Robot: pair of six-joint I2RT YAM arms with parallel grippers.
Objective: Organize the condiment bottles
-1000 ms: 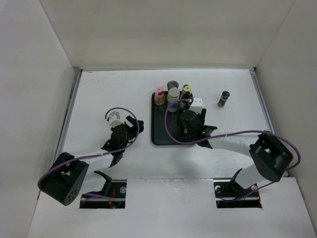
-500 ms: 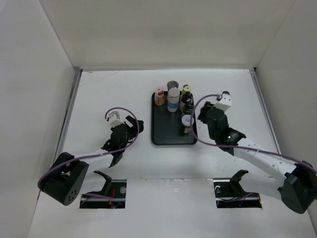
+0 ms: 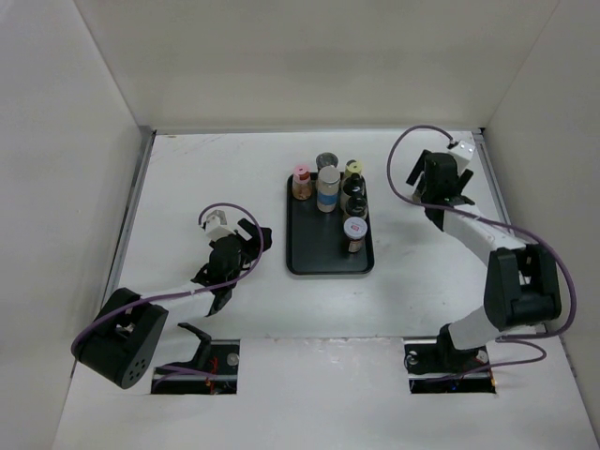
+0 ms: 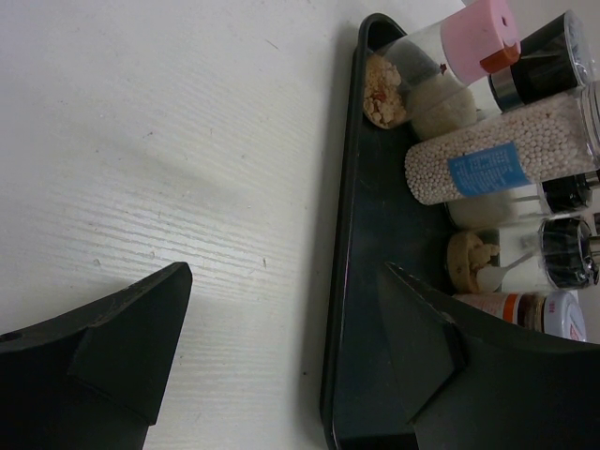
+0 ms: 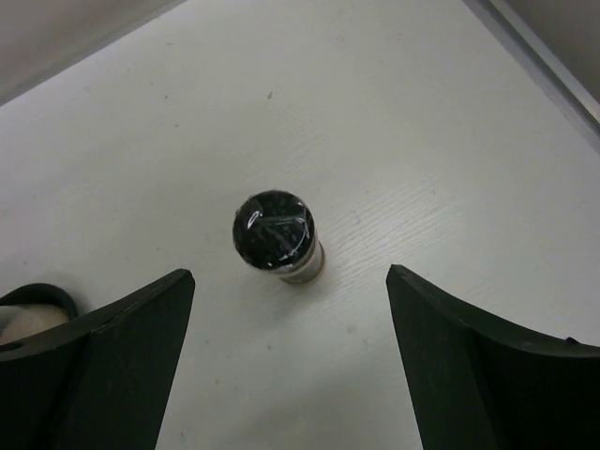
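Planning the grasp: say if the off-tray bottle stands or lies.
Upright: the black-lidded bottle shows its lid from above, base on the table.

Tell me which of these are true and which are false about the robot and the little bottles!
1. The tall bottle with the blue band stands in the black tray. True.
2. The left gripper holds a bottle. False: it is open and empty, beside the tray.
3. The right gripper is open, and the black-lidded bottle shows between its fingers, untouched. True.
4. That black-lidded bottle lies on its side. False: it stands upright on the table.
5. Every bottle is in the tray. False: the black-lidded bottle by the right gripper stands on the table, outside the tray.
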